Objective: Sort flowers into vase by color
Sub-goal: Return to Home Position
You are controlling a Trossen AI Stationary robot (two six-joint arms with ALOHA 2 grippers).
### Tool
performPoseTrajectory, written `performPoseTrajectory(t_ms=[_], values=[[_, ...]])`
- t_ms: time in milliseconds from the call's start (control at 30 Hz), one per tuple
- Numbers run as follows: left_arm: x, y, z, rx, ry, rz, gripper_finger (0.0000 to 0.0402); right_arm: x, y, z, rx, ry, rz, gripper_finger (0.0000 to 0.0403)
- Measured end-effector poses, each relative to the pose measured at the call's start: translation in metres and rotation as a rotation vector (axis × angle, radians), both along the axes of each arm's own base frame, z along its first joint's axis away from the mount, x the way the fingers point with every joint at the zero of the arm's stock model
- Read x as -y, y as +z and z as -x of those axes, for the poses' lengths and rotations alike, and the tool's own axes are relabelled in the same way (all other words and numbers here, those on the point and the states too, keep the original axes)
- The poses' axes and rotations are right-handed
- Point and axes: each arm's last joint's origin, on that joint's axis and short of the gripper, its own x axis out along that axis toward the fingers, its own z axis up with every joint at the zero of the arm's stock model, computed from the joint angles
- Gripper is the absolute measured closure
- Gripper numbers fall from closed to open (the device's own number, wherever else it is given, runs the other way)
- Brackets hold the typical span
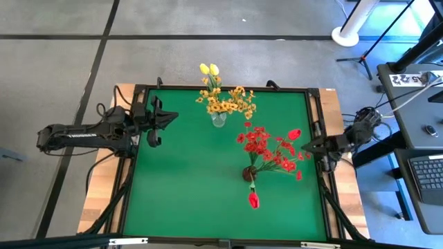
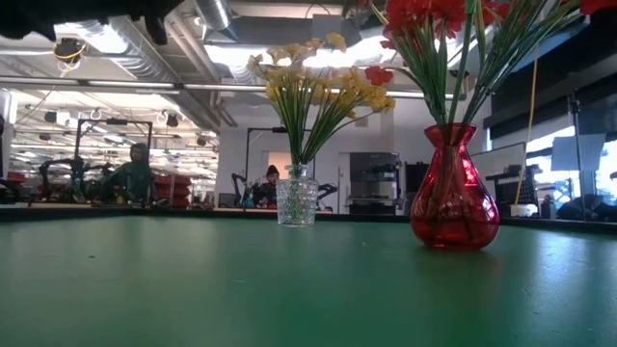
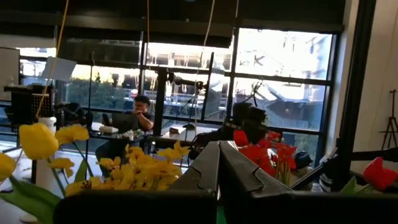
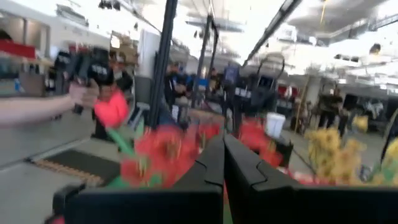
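Note:
A clear glass vase point(image 1: 218, 120) point(image 2: 296, 196) stands at the table's far middle and holds yellow flowers point(image 1: 225, 100) point(image 3: 140, 165): two tulips and sprays of small blooms. A red vase point(image 1: 249, 173) point(image 2: 453, 188) stands right of centre and holds red flowers point(image 1: 266, 149) point(image 4: 168, 152). One red tulip point(image 1: 253, 200) leans out of it toward the near edge. My left gripper point(image 1: 168, 117) point(image 3: 218, 152) hangs shut over the table's left edge. My right gripper point(image 1: 304, 148) point(image 4: 223, 146) is shut just right of the red bunch, near the right edge. Neither holds anything.
The green mat point(image 1: 187, 194) lies inside a dark frame on a wooden table. In the low view, people sit at desks in the room behind point(image 2: 135, 173). A desk with a keyboard point(image 1: 429, 176) stands to the right of the table.

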Motion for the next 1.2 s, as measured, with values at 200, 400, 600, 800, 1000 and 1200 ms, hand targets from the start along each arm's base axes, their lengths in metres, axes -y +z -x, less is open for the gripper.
performPoseTrajectory(t_ms=[200,400,600,800,1000,1200], values=[[-0.001,-0.014,0.001,0.002,0.003,0.008,0.0401,-0.004,-0.016,-0.007,-0.054,-0.053,-0.038,0.0402],[0.0,-0.014,0.001,-0.003,-0.007,0.005,0.0401,-0.003,-0.02,-0.008,-0.08,-0.12,-0.061,0.0402],[0.001,-0.018,0.0,-0.027,-0.047,-0.003,0.0401,-0.005,-0.039,-0.014,-0.141,-0.205,-0.073,0.0402],[0.001,-0.042,0.001,0.002,-0.051,0.016,0.0401,-0.014,-0.07,-0.024,-0.143,-0.18,-0.077,0.0402],[0.002,-0.069,0.008,0.06,-0.065,0.05,0.0401,-0.016,-0.085,-0.029,-0.134,-0.144,-0.072,0.0402],[0.003,-0.086,0.012,0.065,-0.08,0.083,0.0402,-0.01,-0.093,-0.035,-0.171,-0.132,-0.106,0.0402]])
